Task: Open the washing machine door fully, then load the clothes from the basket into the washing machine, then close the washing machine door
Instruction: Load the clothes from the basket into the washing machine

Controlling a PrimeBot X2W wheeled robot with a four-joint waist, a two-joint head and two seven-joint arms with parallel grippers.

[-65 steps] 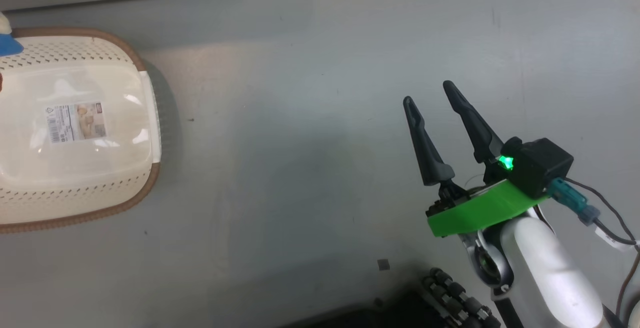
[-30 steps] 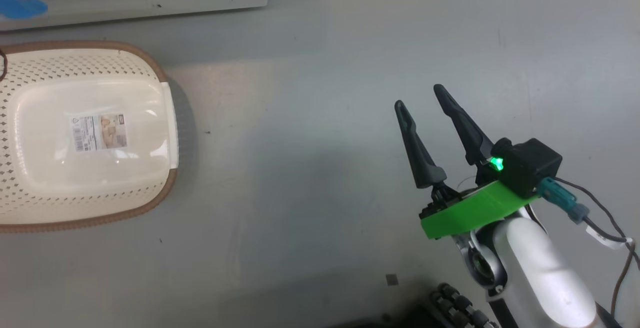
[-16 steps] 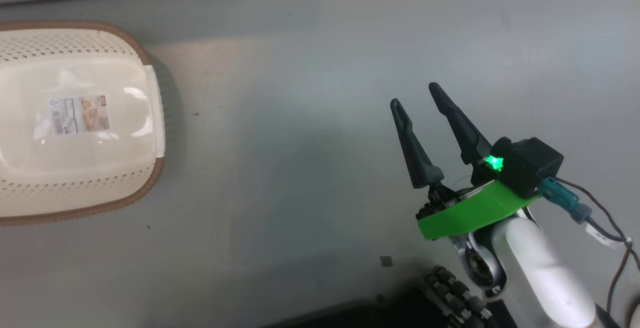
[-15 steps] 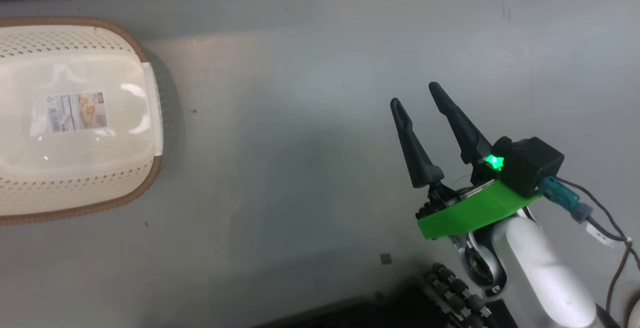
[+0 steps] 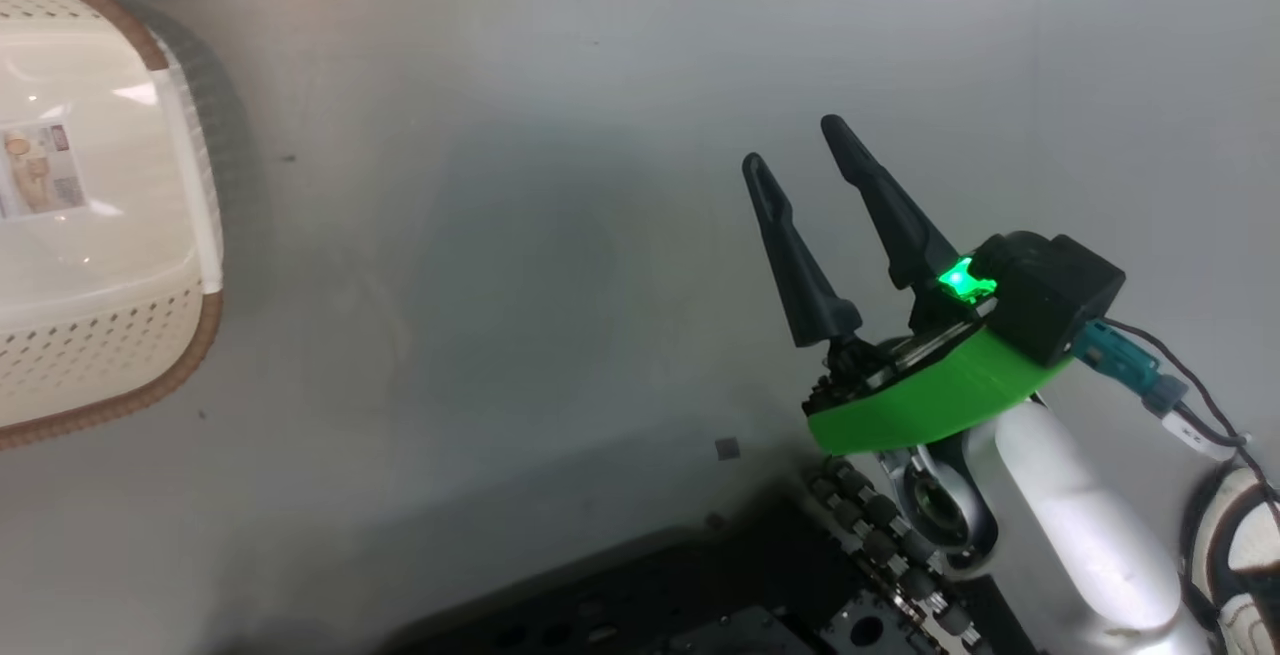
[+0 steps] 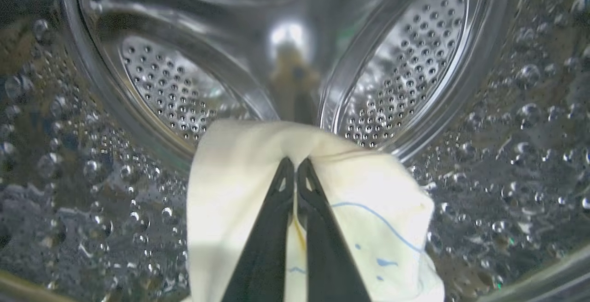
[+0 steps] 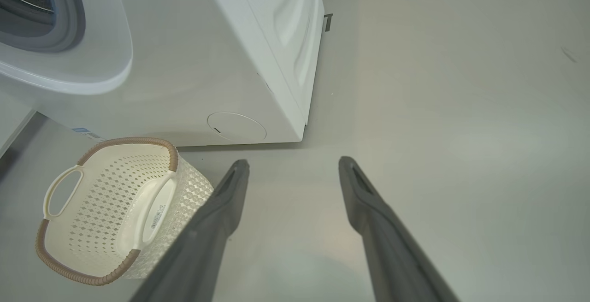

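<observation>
Gleaming grey floor [image 5: 500, 285] under splayed right tool [image 5: 793, 144]; left tool [image 6: 295, 162] clenched on clothes [image 6: 230, 182] inside washing machine [image 6: 175, 85].

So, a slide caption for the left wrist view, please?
Left pincer shut on the clothes inside the washing machine.

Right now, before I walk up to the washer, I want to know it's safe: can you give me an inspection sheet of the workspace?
Surface: grey floor, a few small dark specks.
Job's things: basket empty, on the floor by the washing machine; clothes inside the steel drum.
Clutter: nothing seen.
Grippers: left claw shut on the clothes; right claw open, holding nothing, over the floor.
Cables: dark cable with a teal plug at the right wrist.
Surroundings: the robot's black base, low in the head view.
</observation>
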